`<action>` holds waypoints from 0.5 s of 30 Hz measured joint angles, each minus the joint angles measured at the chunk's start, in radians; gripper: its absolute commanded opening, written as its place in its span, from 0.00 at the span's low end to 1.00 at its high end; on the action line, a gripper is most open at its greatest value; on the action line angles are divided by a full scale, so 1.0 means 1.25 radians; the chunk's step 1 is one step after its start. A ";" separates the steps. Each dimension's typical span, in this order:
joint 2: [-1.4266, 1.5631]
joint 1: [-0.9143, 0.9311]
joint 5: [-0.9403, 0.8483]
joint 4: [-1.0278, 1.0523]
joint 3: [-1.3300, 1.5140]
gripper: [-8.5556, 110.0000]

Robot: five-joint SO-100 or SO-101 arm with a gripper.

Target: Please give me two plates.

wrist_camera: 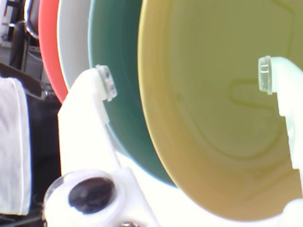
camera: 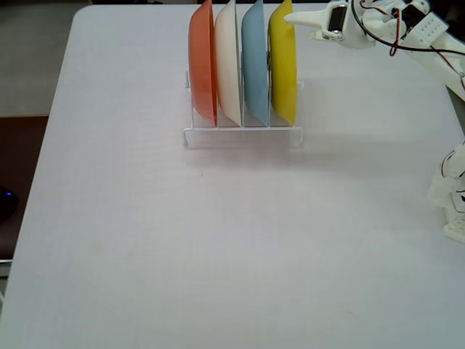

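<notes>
- Fixed view: four plates stand on edge, side by side in a white wire rack (camera: 243, 131) at the far middle of the white bench (camera: 218, 247).
- Order from left to right in the fixed view: orange plate (camera: 203, 65), white plate (camera: 228, 65), blue plate (camera: 254, 65), yellow plate (camera: 283, 69).
- The arm (camera: 407, 33) enters from the far right; the gripper (camera: 280, 22) sits at the top of the yellow plate.
- Wrist view: jaws apart, white fingers (wrist_camera: 90, 104) on both sides of the yellow plate (wrist_camera: 213, 104); the left tip lies over the blue plate (wrist_camera: 118, 56), which looks teal here, and the right tip lies over the yellow plate's face.
- Whether either tip touches a plate cannot be told.
- Wrist view, far left: the white plate (wrist_camera: 73, 38) and orange plate (wrist_camera: 49, 42) follow in the row.
</notes>
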 measured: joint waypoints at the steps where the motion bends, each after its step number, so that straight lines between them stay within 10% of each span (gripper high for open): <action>1: -0.010 -0.002 0.004 -0.004 -0.007 0.32; 15: -0.087 -0.028 0.018 -0.002 -0.152 0.07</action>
